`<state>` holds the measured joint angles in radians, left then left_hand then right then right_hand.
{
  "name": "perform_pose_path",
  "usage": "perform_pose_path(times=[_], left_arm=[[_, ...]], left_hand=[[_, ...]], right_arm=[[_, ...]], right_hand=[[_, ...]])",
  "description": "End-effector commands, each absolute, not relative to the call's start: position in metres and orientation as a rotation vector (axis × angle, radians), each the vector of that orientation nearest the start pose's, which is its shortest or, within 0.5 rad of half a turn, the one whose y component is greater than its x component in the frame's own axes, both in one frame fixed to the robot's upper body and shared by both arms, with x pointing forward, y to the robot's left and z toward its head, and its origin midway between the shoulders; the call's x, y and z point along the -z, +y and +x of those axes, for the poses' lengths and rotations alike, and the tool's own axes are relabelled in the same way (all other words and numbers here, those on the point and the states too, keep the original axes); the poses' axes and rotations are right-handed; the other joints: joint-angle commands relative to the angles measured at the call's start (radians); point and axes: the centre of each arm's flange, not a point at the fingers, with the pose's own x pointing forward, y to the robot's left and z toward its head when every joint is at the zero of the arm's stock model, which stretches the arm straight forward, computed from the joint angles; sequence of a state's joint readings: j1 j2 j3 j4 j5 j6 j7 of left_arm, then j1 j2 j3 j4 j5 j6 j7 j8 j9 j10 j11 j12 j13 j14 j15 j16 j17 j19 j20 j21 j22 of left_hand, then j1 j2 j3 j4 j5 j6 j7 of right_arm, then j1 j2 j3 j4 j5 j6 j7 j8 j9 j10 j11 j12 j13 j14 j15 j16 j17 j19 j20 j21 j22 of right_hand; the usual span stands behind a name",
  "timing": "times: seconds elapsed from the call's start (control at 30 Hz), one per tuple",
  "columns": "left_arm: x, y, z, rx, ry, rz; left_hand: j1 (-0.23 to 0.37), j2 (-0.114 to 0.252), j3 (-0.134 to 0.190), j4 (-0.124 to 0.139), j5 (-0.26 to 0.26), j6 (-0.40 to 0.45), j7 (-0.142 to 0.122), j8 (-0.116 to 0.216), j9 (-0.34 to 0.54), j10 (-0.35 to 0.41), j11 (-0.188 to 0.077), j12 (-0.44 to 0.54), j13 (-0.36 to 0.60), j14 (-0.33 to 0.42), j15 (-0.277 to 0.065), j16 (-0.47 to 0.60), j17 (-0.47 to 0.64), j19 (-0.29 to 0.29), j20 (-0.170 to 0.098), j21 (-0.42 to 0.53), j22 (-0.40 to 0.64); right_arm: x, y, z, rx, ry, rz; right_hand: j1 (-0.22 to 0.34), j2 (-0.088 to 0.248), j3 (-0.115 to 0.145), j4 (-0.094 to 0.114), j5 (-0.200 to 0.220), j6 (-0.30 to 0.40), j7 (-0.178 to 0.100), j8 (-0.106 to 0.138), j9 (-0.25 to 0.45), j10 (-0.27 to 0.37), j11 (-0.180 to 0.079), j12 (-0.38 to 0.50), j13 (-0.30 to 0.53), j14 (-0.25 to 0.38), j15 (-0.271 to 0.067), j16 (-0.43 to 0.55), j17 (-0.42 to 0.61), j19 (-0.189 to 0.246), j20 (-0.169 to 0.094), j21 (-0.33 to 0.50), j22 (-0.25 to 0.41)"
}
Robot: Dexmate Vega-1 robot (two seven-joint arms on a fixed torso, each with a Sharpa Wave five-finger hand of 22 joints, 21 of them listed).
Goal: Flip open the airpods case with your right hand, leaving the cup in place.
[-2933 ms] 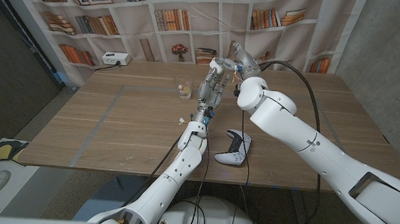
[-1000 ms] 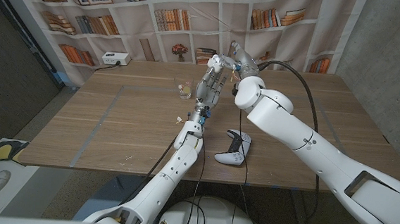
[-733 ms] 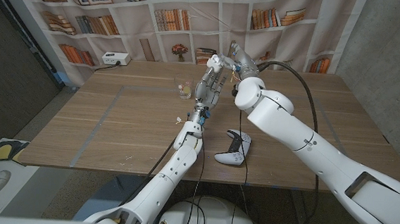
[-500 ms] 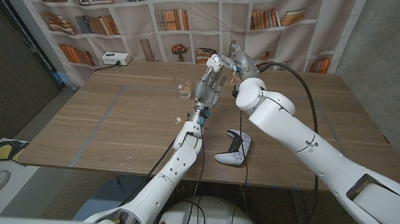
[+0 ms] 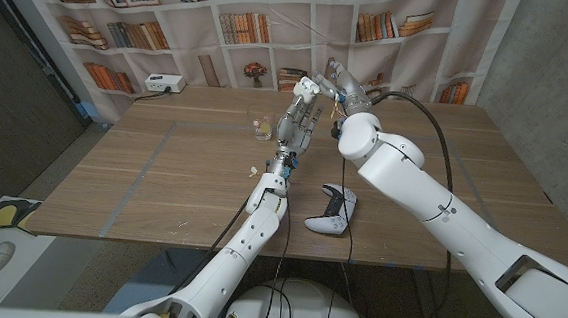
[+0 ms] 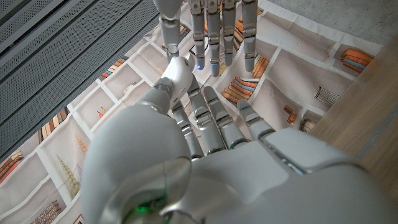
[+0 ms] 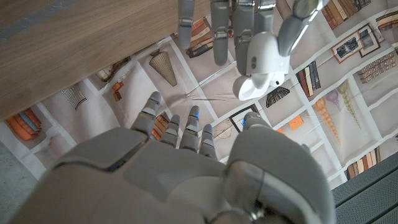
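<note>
Left hand grips the white AirPods case, plain in the right wrist view; right hand spread wide; glass cup at nine o'clock.

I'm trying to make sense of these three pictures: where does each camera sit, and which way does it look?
Head view: on the robot's head, looking down at the table; both arms enter from the bottom corners, left hand and right hand close together.
Left wrist view: on the left wrist, looking along the left hand's palm toward the right hand's fingers.
Right wrist view: the reverse, right hand facing left.
Shared: both hands, bookshelf backdrop.
</note>
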<state>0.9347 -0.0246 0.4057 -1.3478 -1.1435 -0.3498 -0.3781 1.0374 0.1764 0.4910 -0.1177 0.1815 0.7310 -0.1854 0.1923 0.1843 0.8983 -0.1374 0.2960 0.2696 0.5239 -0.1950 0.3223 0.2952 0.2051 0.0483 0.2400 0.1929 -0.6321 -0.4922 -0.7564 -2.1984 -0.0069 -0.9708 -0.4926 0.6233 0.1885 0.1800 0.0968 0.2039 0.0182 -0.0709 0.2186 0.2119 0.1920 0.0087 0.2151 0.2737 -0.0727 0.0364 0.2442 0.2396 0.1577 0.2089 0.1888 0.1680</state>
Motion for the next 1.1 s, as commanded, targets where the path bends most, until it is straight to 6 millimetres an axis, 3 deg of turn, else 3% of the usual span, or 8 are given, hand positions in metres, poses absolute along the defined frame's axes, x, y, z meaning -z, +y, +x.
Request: perform_pose_path(times=[0.03,0.3,0.47,0.83,0.9,1.0,1.07,1.1], left_arm=[[0.035,0.070,0.597,0.712,-0.691,-0.969],[0.025,0.081,0.595,0.707,-0.733,-0.953],[0.022,0.085,0.597,0.721,-0.740,-0.948],[0.031,0.094,0.600,0.703,-0.743,-0.962],[0.030,0.096,0.601,0.704,-0.746,-0.956],[0.029,0.099,0.603,0.707,-0.748,-0.946],[0.028,0.102,0.604,0.713,-0.750,-0.943],[0.028,0.103,0.604,0.712,-0.753,-0.940]], left_hand=[[0.009,0.017,0.008,0.004,0.005,0.006,0.001,0.004,0.001,0.072,-0.064,0.005,0.118,0.034,-0.037,0.006,0.004,-0.001,0.002,0.002,0.003],[0.009,0.016,0.009,0.004,0.005,0.006,0.003,0.004,0.001,0.073,-0.064,0.005,0.120,0.033,-0.037,0.005,0.006,-0.001,0.002,0.002,0.003],[0.008,0.016,0.009,0.004,0.005,0.007,0.003,0.005,0.001,0.073,-0.064,0.006,0.121,0.032,-0.037,0.005,0.007,-0.001,0.003,0.002,0.003],[0.008,0.015,0.010,0.004,0.005,0.011,0.001,0.006,0.001,0.073,-0.064,0.006,0.124,0.030,-0.038,0.003,0.010,-0.002,0.002,0.001,0.003],[0.008,0.015,0.010,0.004,0.005,0.011,0.002,0.006,0.001,0.073,-0.064,0.007,0.125,0.030,-0.038,0.003,0.010,-0.003,0.003,0.001,0.003],[0.008,0.015,0.011,0.004,0.005,0.013,0.002,0.006,0.001,0.072,-0.064,0.006,0.126,0.029,-0.038,0.003,0.011,-0.003,0.003,0.001,0.003],[0.008,0.015,0.011,0.004,0.005,0.013,0.003,0.006,0.001,0.072,-0.064,0.007,0.126,0.029,-0.038,0.003,0.011,-0.003,0.003,0.001,0.003],[0.009,0.015,0.011,0.004,0.005,0.014,0.003,0.007,0.001,0.072,-0.064,0.006,0.126,0.029,-0.038,0.003,0.011,-0.003,0.003,0.001,0.003]], right_arm=[[-0.093,-0.089,0.507,0.138,-0.584,-0.654],[-0.092,-0.091,0.510,0.083,-0.610,-0.580],[-0.090,-0.095,0.511,0.083,-0.616,-0.534],[-0.087,-0.098,0.521,-0.042,-0.586,-0.428],[-0.088,-0.098,0.522,-0.047,-0.569,-0.413],[-0.089,-0.099,0.525,-0.079,-0.574,-0.380],[-0.088,-0.100,0.526,-0.086,-0.579,-0.366],[-0.088,-0.100,0.526,-0.088,-0.580,-0.358]], right_hand=[[-0.026,0.002,0.000,0.024,0.008,0.003,0.006,-0.001,0.002,0.003,0.014,0.007,0.000,-0.002,0.007,0.008,0.007,-0.007,0.005,-0.003,0.002],[-0.089,-0.004,-0.010,0.064,0.014,0.036,0.026,0.008,0.001,0.000,0.029,0.003,-0.005,0.012,0.013,0.015,0.010,0.004,0.001,0.002,0.002],[-0.159,-0.005,-0.027,0.087,0.016,0.071,0.029,0.015,0.000,0.005,0.040,0.003,-0.013,0.008,0.009,0.013,0.012,-0.018,0.005,-0.006,0.002],[-0.244,-0.005,-0.042,0.093,0.019,0.073,0.050,0.007,-0.002,-0.014,0.067,-0.007,-0.023,-0.002,0.013,0.008,0.015,-0.024,-0.004,-0.003,0.003],[-0.290,-0.013,-0.055,0.093,0.021,0.069,0.053,0.001,-0.003,-0.021,0.070,-0.009,-0.028,-0.005,0.029,0.006,0.015,-0.046,0.006,-0.009,0.002],[-0.314,-0.018,-0.064,0.092,0.022,0.069,0.055,-0.001,-0.004,-0.022,0.075,-0.009,-0.031,-0.001,0.038,0.006,0.015,-0.050,0.007,-0.008,0.003],[-0.347,-0.021,-0.074,0.092,0.024,0.074,0.059,-0.002,-0.004,-0.022,0.076,-0.009,-0.035,0.004,0.017,0.007,0.014,-0.048,0.003,-0.004,0.003],[-0.383,-0.020,-0.082,0.090,0.027,0.078,0.061,-0.003,-0.005,-0.020,0.078,-0.008,-0.041,0.008,-0.015,0.006,0.013,-0.032,-0.005,0.002,0.002]])
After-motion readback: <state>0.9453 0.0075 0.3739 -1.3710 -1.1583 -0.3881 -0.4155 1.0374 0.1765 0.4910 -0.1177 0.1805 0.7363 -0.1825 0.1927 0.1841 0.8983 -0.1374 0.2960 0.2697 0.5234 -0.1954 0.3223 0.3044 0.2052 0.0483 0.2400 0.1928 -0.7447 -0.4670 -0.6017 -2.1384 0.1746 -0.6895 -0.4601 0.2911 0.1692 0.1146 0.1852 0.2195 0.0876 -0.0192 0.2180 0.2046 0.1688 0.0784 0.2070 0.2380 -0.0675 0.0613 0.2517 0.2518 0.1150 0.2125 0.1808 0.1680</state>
